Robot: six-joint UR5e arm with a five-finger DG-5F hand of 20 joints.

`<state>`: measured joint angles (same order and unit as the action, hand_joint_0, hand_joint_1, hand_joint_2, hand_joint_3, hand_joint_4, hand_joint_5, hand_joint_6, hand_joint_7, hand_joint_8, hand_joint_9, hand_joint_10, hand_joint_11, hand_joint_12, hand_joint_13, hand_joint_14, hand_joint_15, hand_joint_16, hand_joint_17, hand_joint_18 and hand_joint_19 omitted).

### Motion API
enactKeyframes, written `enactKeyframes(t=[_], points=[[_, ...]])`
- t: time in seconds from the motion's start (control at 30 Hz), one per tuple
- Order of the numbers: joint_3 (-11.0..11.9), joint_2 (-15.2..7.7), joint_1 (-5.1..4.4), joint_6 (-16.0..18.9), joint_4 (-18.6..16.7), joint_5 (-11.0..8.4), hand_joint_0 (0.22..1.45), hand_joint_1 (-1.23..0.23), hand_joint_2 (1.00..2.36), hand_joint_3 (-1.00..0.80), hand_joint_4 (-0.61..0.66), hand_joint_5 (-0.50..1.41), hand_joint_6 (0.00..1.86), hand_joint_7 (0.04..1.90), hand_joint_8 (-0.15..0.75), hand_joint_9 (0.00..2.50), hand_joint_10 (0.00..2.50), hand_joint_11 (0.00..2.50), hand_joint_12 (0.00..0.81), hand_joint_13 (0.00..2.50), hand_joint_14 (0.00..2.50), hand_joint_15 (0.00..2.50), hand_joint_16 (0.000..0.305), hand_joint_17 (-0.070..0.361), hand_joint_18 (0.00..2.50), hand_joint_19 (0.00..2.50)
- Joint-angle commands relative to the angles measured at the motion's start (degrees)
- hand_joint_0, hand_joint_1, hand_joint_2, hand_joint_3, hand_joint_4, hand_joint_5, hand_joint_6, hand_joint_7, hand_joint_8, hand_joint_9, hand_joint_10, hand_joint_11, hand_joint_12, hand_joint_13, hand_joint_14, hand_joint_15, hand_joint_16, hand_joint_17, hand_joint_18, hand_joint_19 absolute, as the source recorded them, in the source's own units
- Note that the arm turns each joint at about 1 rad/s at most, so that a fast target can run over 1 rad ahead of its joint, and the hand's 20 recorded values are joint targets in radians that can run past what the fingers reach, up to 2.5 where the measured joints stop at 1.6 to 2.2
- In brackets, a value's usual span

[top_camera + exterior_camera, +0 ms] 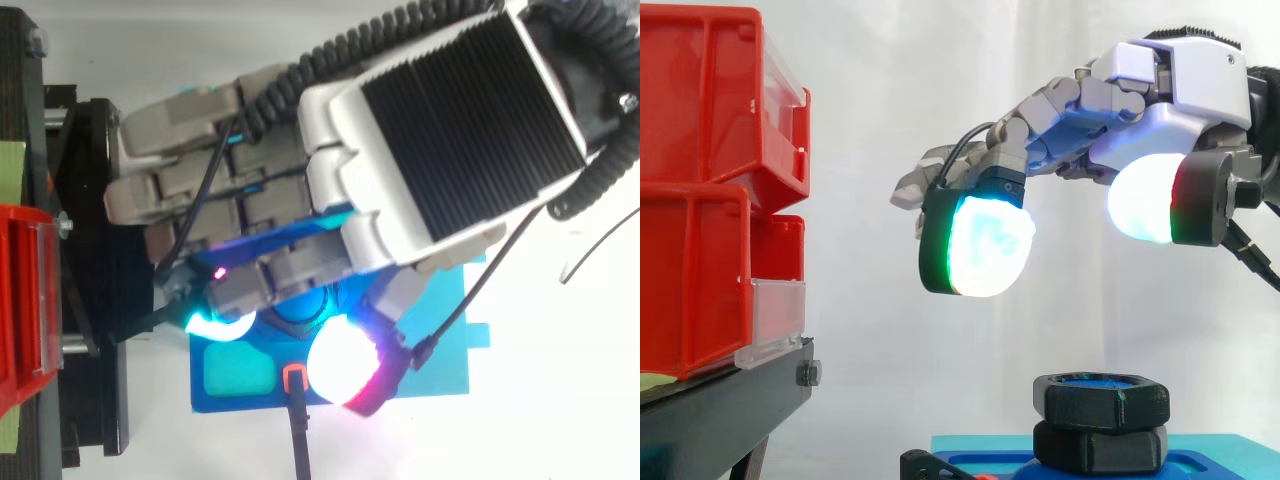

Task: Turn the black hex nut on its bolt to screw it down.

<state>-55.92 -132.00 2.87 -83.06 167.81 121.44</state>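
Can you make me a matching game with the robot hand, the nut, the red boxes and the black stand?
1 hand
2 black hex nut
3 red bins
4 black stand

A under the red bins
B in the air, above the nut
C low down, over the blue base
D stacked at the side view's left

Pairs: 1-B, 2-C, 3-D, 4-A

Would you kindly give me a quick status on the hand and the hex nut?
Hand open, hovering, touching nothing. Black hex nut below it, atop a second black hex piece on the blue base. Nothing in between.
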Motion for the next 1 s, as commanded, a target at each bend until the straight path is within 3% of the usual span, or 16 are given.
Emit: enactKeyframes(t=[0.0, 0.07, 0.1, 0.4, 0.7, 0.97], points=[[-0.1, 0.0, -1.55, -0.1, 0.3, -1.82, 0.53, -0.46, 1.00, -0.50, 0.23, -0.19, 0.73, 0.70, 0.251, 0.56, 0.01, 0.33, 0.138, 0.37, 0.00, 0.00, 0.014, 0.033, 0.10, 0.13], [-0.1, 0.0, -1.82, -0.1, 0.3, -2.08, 0.53, -0.46, 1.00, -0.50, 0.23, -0.20, 0.73, 0.70, 0.250, 0.56, 0.01, 0.33, 0.138, 0.37, 0.00, 0.00, 0.015, 0.033, 0.10, 0.13], [-0.1, 0.0, -2.87, -0.1, 0.6, -3.05, 0.53, -0.46, 1.00, -0.50, 0.22, -0.20, 0.74, 0.69, 0.252, 0.55, 0.01, 0.34, 0.139, 0.37, 0.00, 0.00, 0.015, 0.033, 0.10, 0.13], [-0.7, 0.0, -4.89, -0.7, 2.9, -5.33, 0.53, -0.47, 1.00, -0.50, 0.22, -0.21, 0.83, 0.61, 0.254, 0.56, 0.01, 0.35, 0.142, 0.38, 0.00, 0.00, 0.014, 0.032, 0.10, 0.12], [-3.8, 0.0, -5.33, -0.4, 1.2, -5.86, 0.53, -0.47, 1.00, -0.50, 0.23, -0.21, 0.84, 0.59, 0.255, 0.57, 0.01, 0.36, 0.141, 0.38, 0.00, 0.00, 0.014, 0.032, 0.11, 0.12], [-4.0, 0.0, -5.25, -0.2, -0.1, -6.04, 0.53, -0.47, 1.00, -0.50, 0.23, -0.21, 0.84, 0.60, 0.254, 0.57, 0.01, 0.35, 0.140, 0.39, 0.00, 0.01, 0.014, 0.031, 0.11, 0.13]])
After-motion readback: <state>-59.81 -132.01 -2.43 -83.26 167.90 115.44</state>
